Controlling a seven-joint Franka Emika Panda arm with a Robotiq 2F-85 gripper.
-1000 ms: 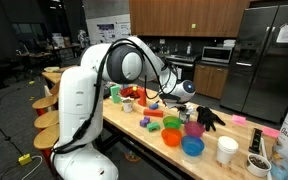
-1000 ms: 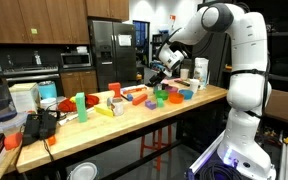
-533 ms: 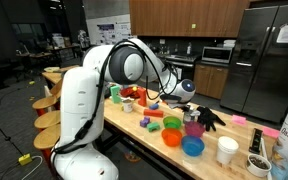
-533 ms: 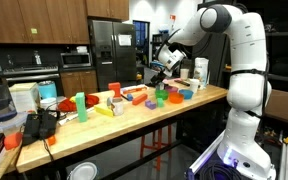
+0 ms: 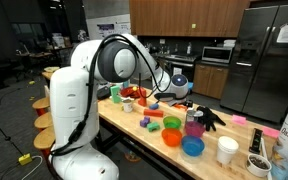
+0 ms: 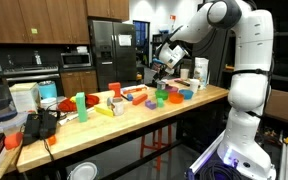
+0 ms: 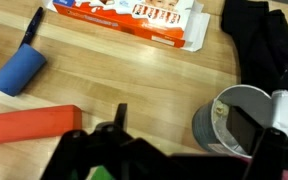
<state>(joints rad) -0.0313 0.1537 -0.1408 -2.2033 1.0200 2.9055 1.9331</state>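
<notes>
My gripper [image 7: 184, 118] hangs open above the wooden table [image 7: 114, 80], holding nothing. In the wrist view its dark right finger [image 7: 250, 128] stands over the mouth of a grey metal cup [image 7: 212, 128], and its left finger [image 7: 120, 112] is over bare wood. A red block [image 7: 29, 125] lies to the left, with a blue cylinder [image 7: 19, 72] beyond it. In both exterior views the gripper [image 5: 181, 88] [image 6: 162, 68] hovers over the clutter in the middle of the table.
A white and red box [image 7: 134, 15], a black marker [image 7: 31, 28] and a black glove [image 7: 269, 45] lie further off. Orange [image 5: 172, 137] and blue [image 5: 192, 147] bowls and a white cup [image 5: 227, 150] stand near the table edge. Cabinets and a fridge [image 6: 106, 50] are behind.
The arm's upper links have swung and risen a little. The gripper has stayed open over the same part of the table.
</notes>
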